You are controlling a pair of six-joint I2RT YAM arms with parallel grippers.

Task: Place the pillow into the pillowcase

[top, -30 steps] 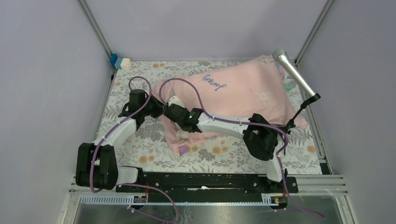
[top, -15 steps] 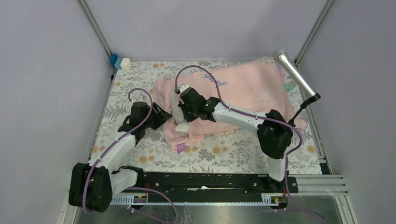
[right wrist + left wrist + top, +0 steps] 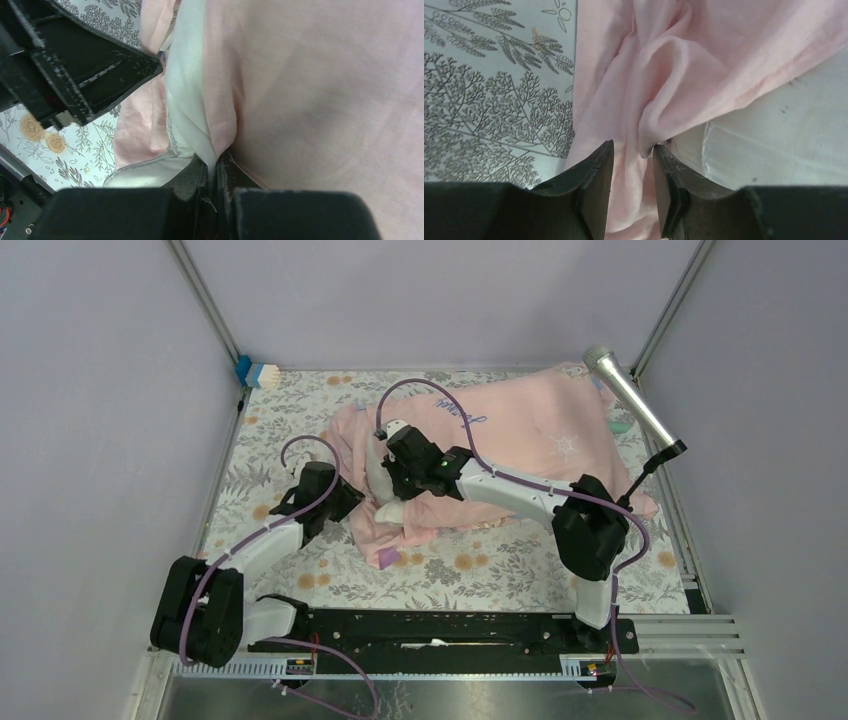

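Note:
The pink pillowcase lies across the back of the table with most of the pillow inside. The pillow's off-white end sticks out of its left opening. My right gripper hovers at that opening, shut on a white fold of the pillow right beside the pink hem; the gripper shows no gap. My left gripper is at the near-left rim of the opening. It is open, with a loose pink fold of the case hanging between its fingertips and the pillow to its right.
A floral cloth covers the table. A microphone on a stand leans over the back right corner. A blue and white object sits in the back left corner. A purple scrap of lining peeks out at the case's near edge.
My right gripper has shut on the pillow's end. My left gripper has let go, opened and slid nearer.

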